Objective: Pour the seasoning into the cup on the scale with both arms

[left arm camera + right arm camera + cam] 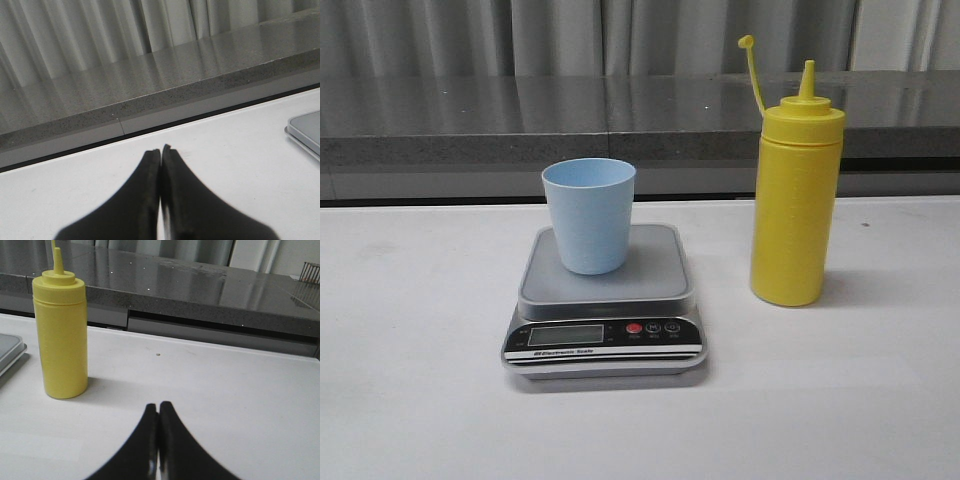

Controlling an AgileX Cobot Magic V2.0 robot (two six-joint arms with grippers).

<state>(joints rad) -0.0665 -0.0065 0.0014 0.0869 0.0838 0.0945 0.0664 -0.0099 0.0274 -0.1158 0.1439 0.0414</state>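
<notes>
White table (grey ledge, curtains behind).

Scale cropped to one corner at left wrist frame edge. Cap strap cut off in right wrist view. Display digits too small to read.

Only the fingertips of the robot show, and only in the two wrist views. The left end effector is matt black: two broad fingers that rise from the lower edge of the frame and taper in smooth curves to narrow, blunt tips at the centre. The right end effector has the same form and colour, its fingers faintly glossy along the inner seam. No cables, screws or markings are visible.
</notes>
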